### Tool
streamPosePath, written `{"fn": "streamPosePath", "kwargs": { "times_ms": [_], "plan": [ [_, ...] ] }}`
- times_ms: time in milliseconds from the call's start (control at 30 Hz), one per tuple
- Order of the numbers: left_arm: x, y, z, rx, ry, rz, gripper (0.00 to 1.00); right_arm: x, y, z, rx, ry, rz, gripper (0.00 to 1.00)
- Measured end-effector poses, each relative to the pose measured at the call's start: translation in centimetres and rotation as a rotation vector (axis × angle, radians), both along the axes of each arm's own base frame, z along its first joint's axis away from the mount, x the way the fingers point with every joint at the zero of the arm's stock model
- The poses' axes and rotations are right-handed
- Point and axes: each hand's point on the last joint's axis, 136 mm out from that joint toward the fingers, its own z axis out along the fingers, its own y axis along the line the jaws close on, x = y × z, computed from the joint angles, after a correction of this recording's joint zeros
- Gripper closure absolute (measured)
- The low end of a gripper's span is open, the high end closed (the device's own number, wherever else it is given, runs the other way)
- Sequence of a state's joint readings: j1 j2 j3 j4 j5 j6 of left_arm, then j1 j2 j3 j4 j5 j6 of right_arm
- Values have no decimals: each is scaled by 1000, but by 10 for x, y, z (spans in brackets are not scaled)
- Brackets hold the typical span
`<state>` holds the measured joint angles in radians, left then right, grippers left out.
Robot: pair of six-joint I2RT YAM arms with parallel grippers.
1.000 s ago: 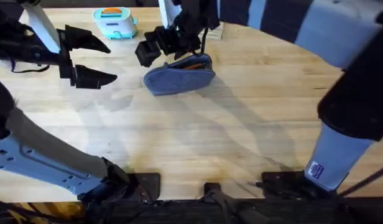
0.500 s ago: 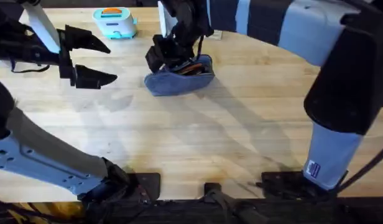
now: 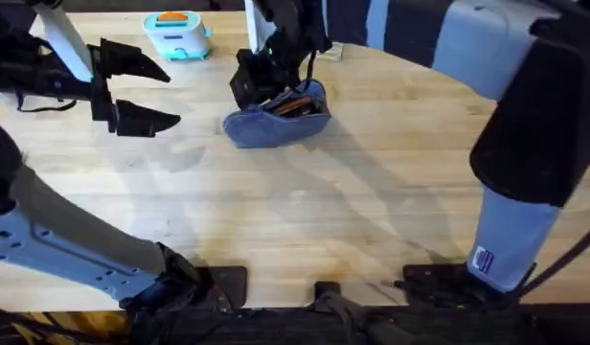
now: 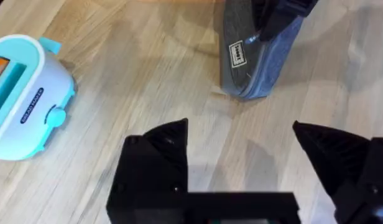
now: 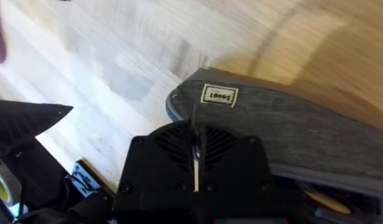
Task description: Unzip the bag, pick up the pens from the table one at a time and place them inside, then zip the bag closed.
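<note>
Bag [image 3: 276, 123] lies beside a toy toaster [image 3: 176, 34], right claw [image 3: 260, 84] clamped on its zipper, left claw [image 3: 132, 91] apart.

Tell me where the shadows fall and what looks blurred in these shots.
Overhead: soft arm shadows streak the table below the bag; the right arm near the lens is large, dark and blurred. Left wrist: the open left gripper is soft-edged. Right wrist: a curved shadow darkens the wood beyond the bag.
</note>
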<state>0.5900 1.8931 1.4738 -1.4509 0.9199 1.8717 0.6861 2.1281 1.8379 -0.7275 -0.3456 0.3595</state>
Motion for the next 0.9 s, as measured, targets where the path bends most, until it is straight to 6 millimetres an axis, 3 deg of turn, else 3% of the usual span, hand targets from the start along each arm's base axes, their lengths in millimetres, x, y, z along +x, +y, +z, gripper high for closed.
{"fn": "streamPosePath", "kwargs": {
  "times_ms": [367, 733, 900],
  "plan": [
    [2, 1, -1, 7, -10, 0, 6, 11, -9, 32, 15, -66, -14, 972],
    [-2, -6, 4, -33, 12, -1, 6, 8, -12, 31, -1, -62, -3, 971],
    [1, -20, 2, -58, 11, -31, 8, 8, -12, 31, -1, -64, 0, 971]
  ]
}}
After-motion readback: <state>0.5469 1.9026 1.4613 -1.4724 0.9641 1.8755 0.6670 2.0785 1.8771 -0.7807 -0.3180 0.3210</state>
